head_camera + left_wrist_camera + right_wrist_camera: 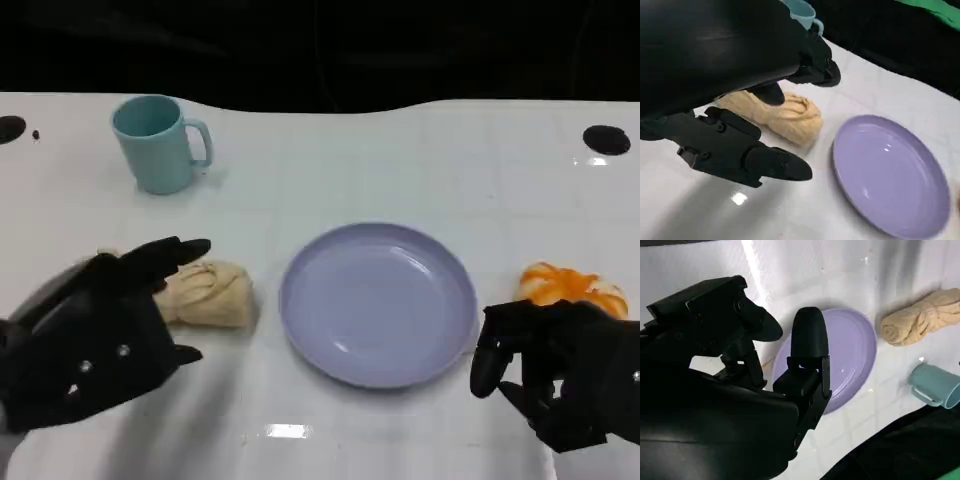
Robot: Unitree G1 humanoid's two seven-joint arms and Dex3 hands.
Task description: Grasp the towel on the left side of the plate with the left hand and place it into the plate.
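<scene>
Left of the purple plate [378,303] lies a rolled, tan towel [208,293], near but apart. Above it hovers the left hand [95,335], fingers spread, holding nothing. Bare table [400,160] surrounds both.

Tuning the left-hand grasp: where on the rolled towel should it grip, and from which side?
Probably across the middle of the towel, from above. It lies as a roll on the table, long axis toward the plate, so fingers can straddle it. The left hand hovers open over its outer end, apparently not touching.
</scene>
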